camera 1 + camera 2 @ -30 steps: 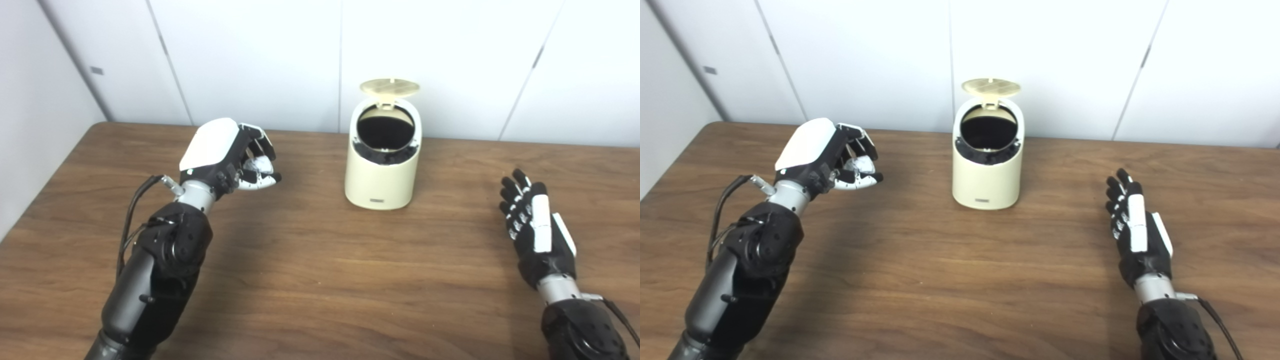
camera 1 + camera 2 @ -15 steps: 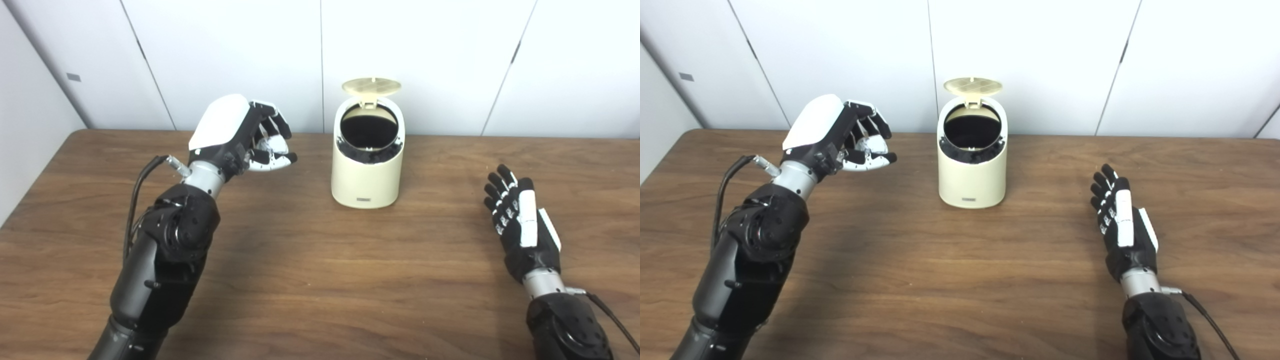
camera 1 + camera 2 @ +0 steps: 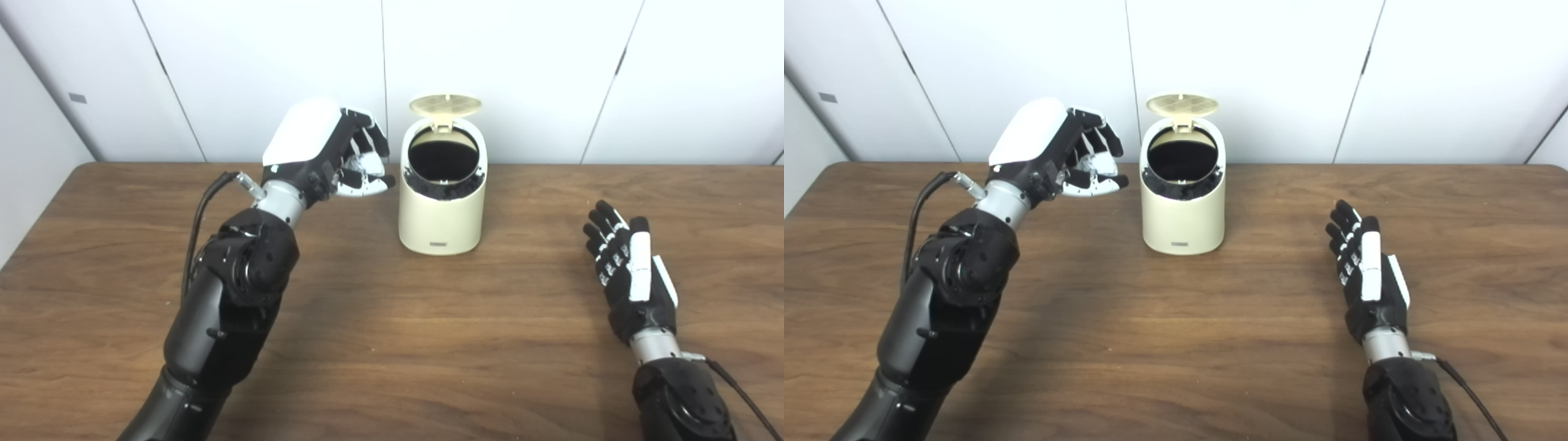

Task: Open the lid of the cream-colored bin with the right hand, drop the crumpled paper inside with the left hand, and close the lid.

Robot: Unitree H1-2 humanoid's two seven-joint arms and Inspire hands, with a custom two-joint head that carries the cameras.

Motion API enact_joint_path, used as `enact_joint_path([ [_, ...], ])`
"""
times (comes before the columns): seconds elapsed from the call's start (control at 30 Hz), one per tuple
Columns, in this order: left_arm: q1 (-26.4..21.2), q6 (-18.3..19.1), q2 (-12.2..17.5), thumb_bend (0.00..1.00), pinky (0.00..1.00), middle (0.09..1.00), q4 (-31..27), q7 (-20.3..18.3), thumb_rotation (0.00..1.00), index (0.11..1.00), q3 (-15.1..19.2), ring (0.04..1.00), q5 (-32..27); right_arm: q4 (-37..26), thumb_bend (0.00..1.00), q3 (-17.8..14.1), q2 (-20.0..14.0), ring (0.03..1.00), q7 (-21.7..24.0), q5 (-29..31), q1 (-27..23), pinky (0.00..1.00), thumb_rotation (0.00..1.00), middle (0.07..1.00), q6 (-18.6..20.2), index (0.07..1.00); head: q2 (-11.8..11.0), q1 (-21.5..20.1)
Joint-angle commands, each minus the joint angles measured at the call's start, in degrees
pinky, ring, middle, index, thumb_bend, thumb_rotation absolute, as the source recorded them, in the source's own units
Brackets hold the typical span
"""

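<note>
The cream-colored bin (image 3: 442, 211) stands near the table's far edge, its round lid (image 3: 444, 105) flipped up behind a dark opening (image 3: 443, 155). My left hand (image 3: 327, 153) is raised just left of the bin's top, shut on the crumpled white paper (image 3: 361, 166), which shows between the curled fingers. My right hand (image 3: 631, 275) is held open above the table to the right of the bin, fingers straight and pointing away from me, holding nothing.
The brown wooden table (image 3: 404, 343) stretches across the view, its left edge near a white wall. White panel walls (image 3: 520, 67) stand right behind the bin.
My left hand has risen and moved right with the paper, from well left of the bin to beside its opening. The camera has shifted too. The right hand stays open.
</note>
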Motion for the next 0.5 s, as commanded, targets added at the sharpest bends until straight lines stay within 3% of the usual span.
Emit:
enact_joint_path([
  [0.0,-3.9,0.0,-0.5,0.47,0.29,0.473,-0.7,0.6,0.0,0.52,0.1,0.378,1.7,-1.4,0.63,0.4,-0.2,0.942,0.3,-0.3,-1.5,0.97,1.0,0.936,-2.7,0.903,0.0,-0.1],
  [0.3,-5.8,0.4,-4.4,0.46,0.3,0.471,2.1,3.3,0.0,0.514,0.2,0.351,3.2,-1.1,0.63,0.6,-0.2,0.939,0.2,-0.7,-1.4,0.97,1.0,0.936,-3.0,0.899,-0.2,-0.1],
  [0.47,-6.2,-2.3,-6.1,0.47,0.29,0.49,4.9,7.6,0.0,0.51,0.7,0.368,2.1,-0.6,0.63,0.7,-0.3,0.944,0.5,-0.4,-1.6,0.97,1.0,0.944,-2.6,0.905,-0.3,-0.1],
])
